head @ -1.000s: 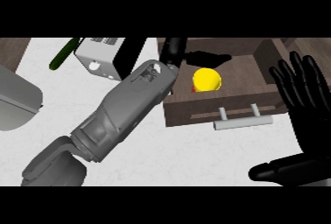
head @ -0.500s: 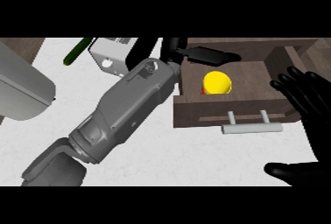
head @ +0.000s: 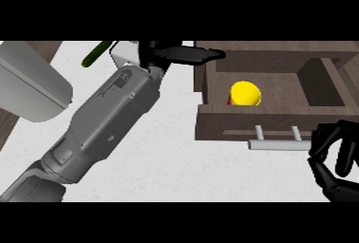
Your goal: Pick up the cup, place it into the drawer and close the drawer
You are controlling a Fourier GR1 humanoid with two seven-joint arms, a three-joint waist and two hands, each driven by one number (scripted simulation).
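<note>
Head view: the yellow cup lies inside the open drawer, against the left part of its compartment, as it did half a second ago. The right hand has changed most. It stood high beside the drawer's right wall with fingers spread upward, and now sits lower at the view's right edge. Its fingers are curled on nothing, just beside the right end of the drawer's handle (whether they touch the bar cannot be told). The left hand still hangs over the drawer's back left corner, fingers stretched out toward the right and holding nothing, with its grey forearm slanting across the counter.

The drawer front juts out over the pale counter, and bare counter lies open below it and between forearm and handle. At the left edge sits a large grey rounded body. A green stick and a pale box crowd the top, close to the left wrist.
</note>
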